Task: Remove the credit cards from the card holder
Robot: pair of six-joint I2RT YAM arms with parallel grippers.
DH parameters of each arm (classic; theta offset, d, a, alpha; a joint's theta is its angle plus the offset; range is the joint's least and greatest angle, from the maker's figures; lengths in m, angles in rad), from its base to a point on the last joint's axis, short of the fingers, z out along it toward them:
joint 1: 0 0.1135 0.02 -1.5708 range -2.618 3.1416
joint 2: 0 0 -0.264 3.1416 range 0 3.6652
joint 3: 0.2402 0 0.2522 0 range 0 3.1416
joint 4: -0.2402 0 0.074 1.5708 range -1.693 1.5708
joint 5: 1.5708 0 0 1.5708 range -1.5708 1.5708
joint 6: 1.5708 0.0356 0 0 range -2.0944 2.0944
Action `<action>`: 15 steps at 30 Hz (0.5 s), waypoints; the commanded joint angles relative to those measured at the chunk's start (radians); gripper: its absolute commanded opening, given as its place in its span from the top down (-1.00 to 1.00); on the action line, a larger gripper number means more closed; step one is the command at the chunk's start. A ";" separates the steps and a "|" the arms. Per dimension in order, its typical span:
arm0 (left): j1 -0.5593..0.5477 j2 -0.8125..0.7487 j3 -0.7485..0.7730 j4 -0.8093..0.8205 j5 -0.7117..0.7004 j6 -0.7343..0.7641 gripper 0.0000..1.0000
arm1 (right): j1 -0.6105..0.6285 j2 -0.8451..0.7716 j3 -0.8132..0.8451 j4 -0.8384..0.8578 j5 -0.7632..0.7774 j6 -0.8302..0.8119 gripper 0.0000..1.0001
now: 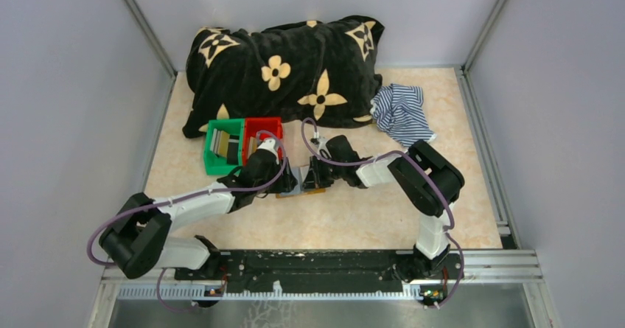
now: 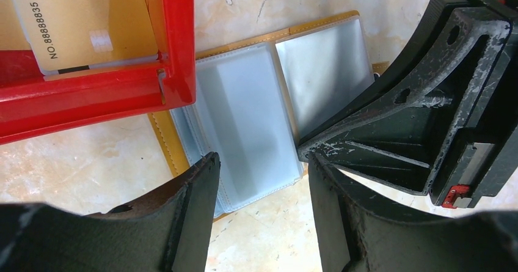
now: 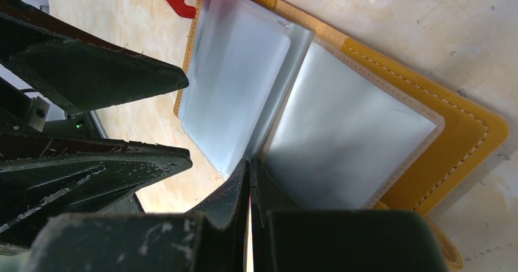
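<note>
The card holder [image 1: 306,183] lies open on the table, tan-orange outside with clear grey-blue pocket panels [image 2: 244,113] that look empty; it also fills the right wrist view [image 3: 354,125]. My left gripper [image 2: 259,159] is open, its fingertips hovering over the wallet's near edge. My right gripper [image 3: 250,165] is shut, its tips pressed at the wallet's middle fold. A thin pale sliver shows between its fingers; I cannot tell what it is. A yellowish credit card [image 2: 85,27] lies in the red bin [image 2: 177,40]. Other cards [image 1: 221,145] sit in the green bin [image 1: 214,167].
The red bin [image 1: 263,124] and the green bin stand just behind the left gripper [image 1: 284,184], the red one overlapping the wallet's corner. A black flowered blanket [image 1: 287,63] lies at the back. A striped blue-white cloth [image 1: 402,110] lies back right. Both grippers nearly touch above the wallet.
</note>
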 commanded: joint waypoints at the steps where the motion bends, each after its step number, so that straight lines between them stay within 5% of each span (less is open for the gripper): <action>1: 0.003 0.019 0.019 0.005 0.004 0.003 -0.23 | -0.001 0.040 -0.019 -0.039 0.055 -0.023 1.00; 15: 0.003 0.076 0.020 0.053 0.060 -0.011 -0.23 | -0.004 0.039 -0.030 -0.026 0.050 -0.017 1.00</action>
